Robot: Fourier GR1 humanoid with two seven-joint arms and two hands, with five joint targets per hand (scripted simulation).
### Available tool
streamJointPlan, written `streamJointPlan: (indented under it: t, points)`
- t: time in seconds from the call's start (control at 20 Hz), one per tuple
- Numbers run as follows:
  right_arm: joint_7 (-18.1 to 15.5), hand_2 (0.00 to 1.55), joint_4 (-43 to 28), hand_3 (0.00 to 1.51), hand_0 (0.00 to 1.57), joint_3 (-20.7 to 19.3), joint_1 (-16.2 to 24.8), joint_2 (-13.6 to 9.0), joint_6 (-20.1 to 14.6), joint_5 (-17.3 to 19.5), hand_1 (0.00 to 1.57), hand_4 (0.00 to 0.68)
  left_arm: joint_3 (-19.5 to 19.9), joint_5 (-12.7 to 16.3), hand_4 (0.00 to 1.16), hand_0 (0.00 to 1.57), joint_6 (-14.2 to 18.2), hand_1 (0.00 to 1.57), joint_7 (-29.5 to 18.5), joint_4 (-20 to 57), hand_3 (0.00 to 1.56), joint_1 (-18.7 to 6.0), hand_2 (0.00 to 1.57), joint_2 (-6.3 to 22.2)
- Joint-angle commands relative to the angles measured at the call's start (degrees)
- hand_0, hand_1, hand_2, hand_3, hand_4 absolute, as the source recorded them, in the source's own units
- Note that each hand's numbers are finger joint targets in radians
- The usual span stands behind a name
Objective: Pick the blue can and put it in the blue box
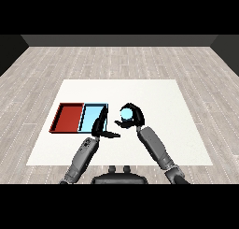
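Observation:
The blue can (126,114) is light blue and sits inside my right hand (134,115), whose fingers and thumb curl round it, right of the trays near the table's middle. The light blue tray (88,119) lies left of the can, with the red tray (68,117) beside it further left. My left hand (101,125) hovers over the right edge of the blue tray, fingers straight and thumb pointing right, holding nothing. Whether the can rests on the table or is lifted I cannot tell.
The white table (158,97) stretches behind and to the right of both hands. Its front edge runs under my forearms. A grey wooden floor surrounds it.

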Motion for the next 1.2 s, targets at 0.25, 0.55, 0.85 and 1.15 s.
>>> streamJointPlan:
  t: [0.25,0.55,0.85,1.15]
  points:
    - [-2.0,1.44,-1.0,1.40,1.40,0.5,2.2,2.8,1.5,3.4,1.40,0.668,-3.3,3.7,0.00,0.00,2.8,0.00,-1.6,10.2,0.00,-5.7,0.00,0.0]
    - [-3.5,1.45,3.5,1.41,1.40,3.4,-2.5,2.8,-0.2,0.5,1.40,0.682,-6.5,4.4,0.00,0.00,3.5,0.00,-4.3,10.2,0.00,-2.5,0.00,0.0]
    - [4.4,1.44,-5.5,1.40,1.39,0.8,-1.4,2.8,2.5,2.7,1.39,0.659,-9.7,7.9,0.00,0.00,7.5,0.00,-2.8,10.8,0.00,-6.6,0.00,0.0]
    - [-0.9,1.43,1.1,1.39,1.41,1.1,-1.1,2.8,3.5,3.4,1.41,0.651,-13.2,11.2,0.00,0.00,9.9,0.00,-3.6,13.2,0.00,-9.8,0.00,0.0]
